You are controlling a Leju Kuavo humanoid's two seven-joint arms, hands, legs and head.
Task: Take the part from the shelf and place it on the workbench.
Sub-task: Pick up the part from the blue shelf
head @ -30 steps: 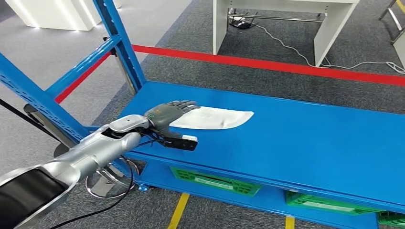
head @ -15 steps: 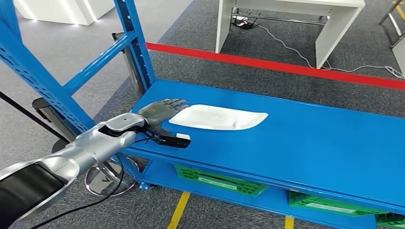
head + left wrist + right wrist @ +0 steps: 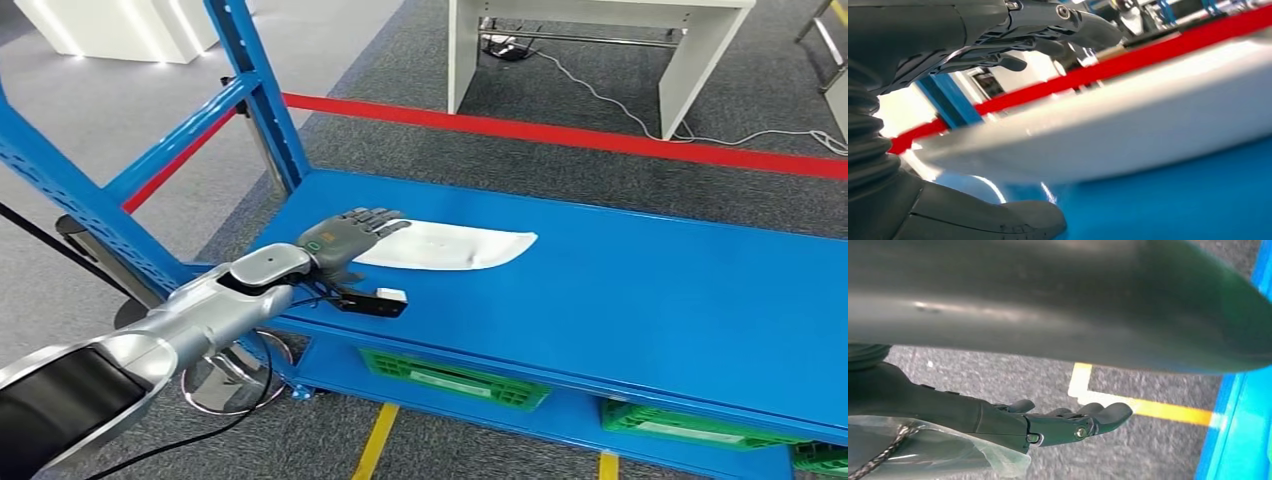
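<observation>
The part (image 3: 450,247) is a flat, long white piece lying on the blue shelf board (image 3: 650,300), near its left end. My left hand (image 3: 345,240) reaches in from the left, its fingers spread over the part's near end. In the left wrist view the part (image 3: 1128,135) runs between the dark fingers (image 3: 1048,30) and the thumb (image 3: 998,220), with gaps on both sides, so nothing is gripped. My right hand (image 3: 1048,425) hangs over the grey floor with its fingers loosely stretched out and nothing in them.
Blue shelf uprights (image 3: 255,95) stand just left of my arm. Green bins (image 3: 450,380) sit on the lower level. Beyond the shelf there is a red floor line (image 3: 600,135), a white table (image 3: 600,40) and a cable on the carpet.
The head view swayed left, then back. My left hand stays at the part's left end, and the part lies where it was.
</observation>
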